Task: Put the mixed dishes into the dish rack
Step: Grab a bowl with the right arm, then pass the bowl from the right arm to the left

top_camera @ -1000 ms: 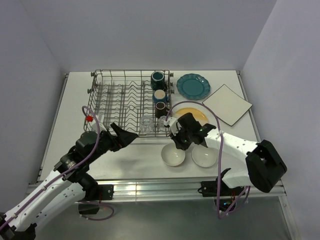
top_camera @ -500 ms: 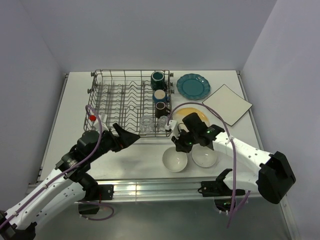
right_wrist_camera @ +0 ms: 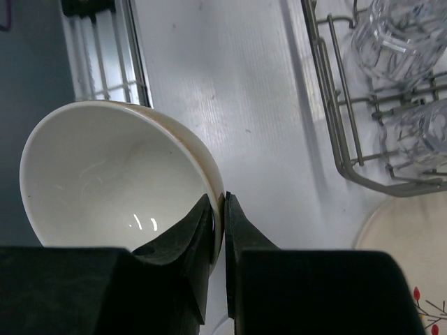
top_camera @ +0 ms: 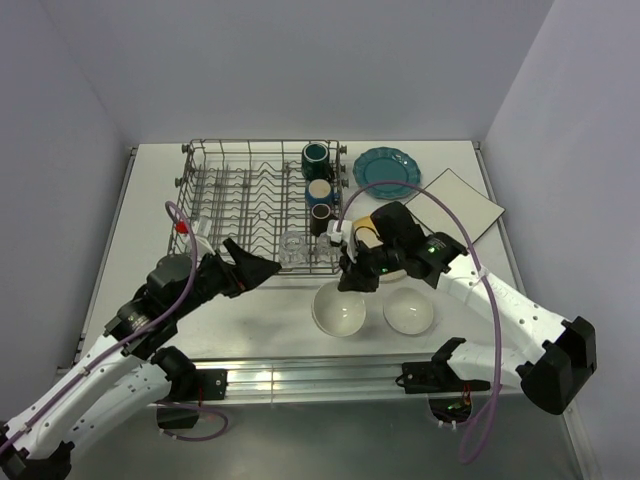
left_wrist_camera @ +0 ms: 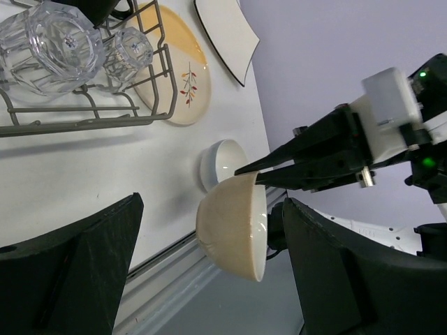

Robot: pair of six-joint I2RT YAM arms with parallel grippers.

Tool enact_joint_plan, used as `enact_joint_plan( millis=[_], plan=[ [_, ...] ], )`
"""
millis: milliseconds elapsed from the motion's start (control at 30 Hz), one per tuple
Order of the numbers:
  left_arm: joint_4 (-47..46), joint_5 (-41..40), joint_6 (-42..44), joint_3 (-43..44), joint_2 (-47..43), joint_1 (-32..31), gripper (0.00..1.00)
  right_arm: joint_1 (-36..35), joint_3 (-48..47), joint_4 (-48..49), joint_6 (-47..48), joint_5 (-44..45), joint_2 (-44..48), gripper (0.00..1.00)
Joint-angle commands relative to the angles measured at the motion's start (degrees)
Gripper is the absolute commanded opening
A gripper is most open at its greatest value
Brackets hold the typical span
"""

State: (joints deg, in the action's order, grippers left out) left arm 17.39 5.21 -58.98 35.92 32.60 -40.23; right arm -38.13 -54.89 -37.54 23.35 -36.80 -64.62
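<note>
My right gripper point(top_camera: 349, 281) point(right_wrist_camera: 218, 204) is shut on the rim of a white bowl point(top_camera: 339, 310) point(right_wrist_camera: 98, 167) point(left_wrist_camera: 234, 227), one finger inside and one outside, and holds it tilted above the table. A second white bowl point(top_camera: 408, 312) point(left_wrist_camera: 222, 159) rests on the table beside it. My left gripper point(top_camera: 264, 268) point(left_wrist_camera: 213, 204) stands open and holds nothing, at the front edge of the dish rack point(top_camera: 245, 190). The rack holds three mugs point(top_camera: 319, 190) and two clear glasses point(top_camera: 292, 245) point(left_wrist_camera: 52, 38). The teal plate point(top_camera: 385, 170), white square plate point(top_camera: 470, 200) and yellow plate point(left_wrist_camera: 178, 70) lie to the rack's right.
The rack's wire corner point(right_wrist_camera: 342, 139) with a glass point(right_wrist_camera: 394, 35) lies just beyond the held bowl. My right arm crosses over the yellow plate point(top_camera: 366, 224). The table's front rail point(top_camera: 320, 378) runs just below the bowls.
The right gripper has raised the bowl off the table and drawn back slightly toward the rack's corner. The left arm has shifted a little toward the rack, still open.
</note>
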Motion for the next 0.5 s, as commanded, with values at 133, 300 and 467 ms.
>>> enact_joint_plan(
  millis=[133, 300, 467],
  plan=[
    [-1.74, 0.94, 1.76, 6.52, 1.76, -0.29, 0.89, -0.02, -10.14, 3.17, -9.72, -6.36, -1.38, 0.0],
    [-0.78, -0.02, 3.25, 8.37, 2.03, -0.29, 0.92, 1.74, -15.14, 2.47, -11.14, -8.02, -5.25, 0.0],
    [2.03, -1.17, 7.47, 11.88, 3.34, -0.29, 0.92, 4.2, -17.61, 1.77, -12.1, -10.13, -8.94, 0.0]
  ],
)
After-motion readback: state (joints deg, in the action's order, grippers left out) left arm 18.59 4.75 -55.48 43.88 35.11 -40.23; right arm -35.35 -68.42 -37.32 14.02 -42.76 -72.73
